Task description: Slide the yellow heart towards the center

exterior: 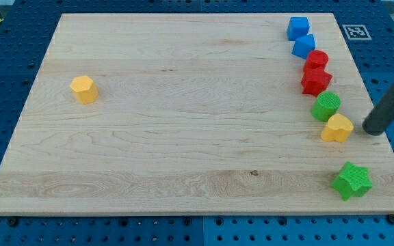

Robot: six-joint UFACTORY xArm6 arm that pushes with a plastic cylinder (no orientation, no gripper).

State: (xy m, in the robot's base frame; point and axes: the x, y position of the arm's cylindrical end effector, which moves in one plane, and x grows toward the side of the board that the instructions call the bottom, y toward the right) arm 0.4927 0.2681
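Note:
The yellow heart [337, 128] lies near the board's right edge, just below a round green block [326, 106]. My tip [373, 130] is at the heart's right, a short gap away and not touching it. The dark rod slants up to the view's right edge. A second yellow block [84, 89], with a hexagon-like shape, sits alone far at the view's left.
Above the heart a column of blocks runs up the right side: a red block [315, 80], a round red block [316, 60], a blue block [304, 46] and a blue cube [298, 28]. A green star [351, 180] sits at the lower right. The wooden board [183, 137] has blue pegboard around it.

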